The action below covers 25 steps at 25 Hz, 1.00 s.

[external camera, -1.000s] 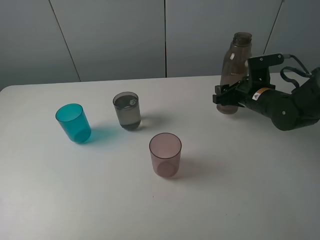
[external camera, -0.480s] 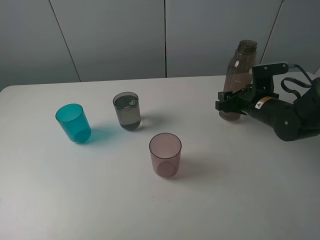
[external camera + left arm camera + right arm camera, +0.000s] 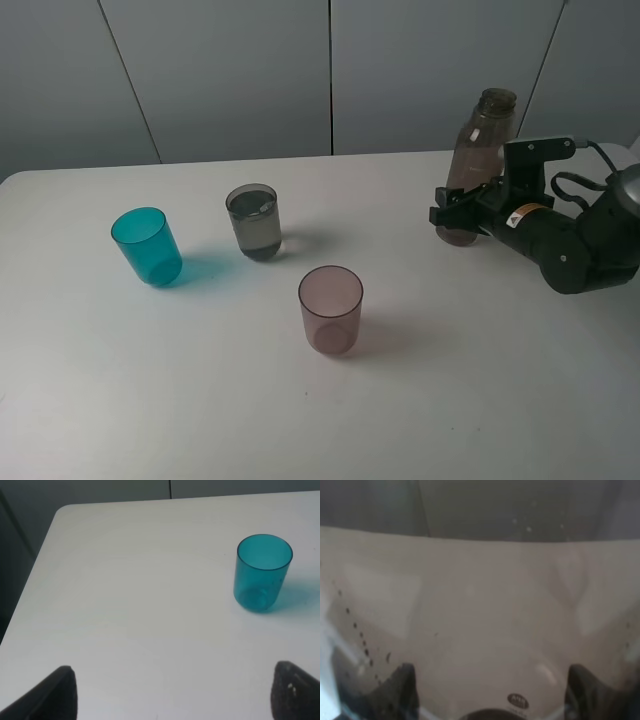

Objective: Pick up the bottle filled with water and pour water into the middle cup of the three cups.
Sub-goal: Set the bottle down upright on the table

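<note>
The right gripper pinches the tall, smoky, translucent bottle low on its body, at three o'clock on the white table. The smoky grey middle cup, holding water, stands between a teal cup and a mauve cup. The left gripper's dark fingertips are spread wide.

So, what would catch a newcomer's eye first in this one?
The right end effector, at the table's far right, is shut on the smoky bottle, which stands nearly upright. Next, the three cups on the left: teal, grey middle cup holding water, and mauve nearest.
</note>
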Available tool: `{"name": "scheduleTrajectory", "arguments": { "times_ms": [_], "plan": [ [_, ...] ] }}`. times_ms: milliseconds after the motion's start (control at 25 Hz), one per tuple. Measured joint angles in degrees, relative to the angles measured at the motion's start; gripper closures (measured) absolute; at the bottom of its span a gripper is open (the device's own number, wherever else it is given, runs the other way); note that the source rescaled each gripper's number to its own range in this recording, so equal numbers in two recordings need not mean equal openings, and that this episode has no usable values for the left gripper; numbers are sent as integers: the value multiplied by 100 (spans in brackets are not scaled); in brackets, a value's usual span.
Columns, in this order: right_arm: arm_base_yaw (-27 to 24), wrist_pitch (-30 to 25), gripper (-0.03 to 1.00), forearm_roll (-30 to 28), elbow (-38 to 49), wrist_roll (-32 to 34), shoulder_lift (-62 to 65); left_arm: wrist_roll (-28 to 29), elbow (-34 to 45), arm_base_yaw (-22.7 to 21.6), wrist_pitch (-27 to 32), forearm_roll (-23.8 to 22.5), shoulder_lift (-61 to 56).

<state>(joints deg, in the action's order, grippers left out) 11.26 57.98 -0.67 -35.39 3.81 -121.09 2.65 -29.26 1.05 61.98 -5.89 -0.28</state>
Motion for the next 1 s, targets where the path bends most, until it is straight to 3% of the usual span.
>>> {"name": "scheduleTrajectory", "arguments": {
  "times_ms": [800,880,1000],
  "plan": [
    [0,0,97,0,0,24,0,11,0,0,0,0,0],
    [0,0,91,0,0,24,0,11,0,0,0,0,0],
    [0,-44,60,-11,0,42,-12,11,0,0,0,0,0]
  ]
}}
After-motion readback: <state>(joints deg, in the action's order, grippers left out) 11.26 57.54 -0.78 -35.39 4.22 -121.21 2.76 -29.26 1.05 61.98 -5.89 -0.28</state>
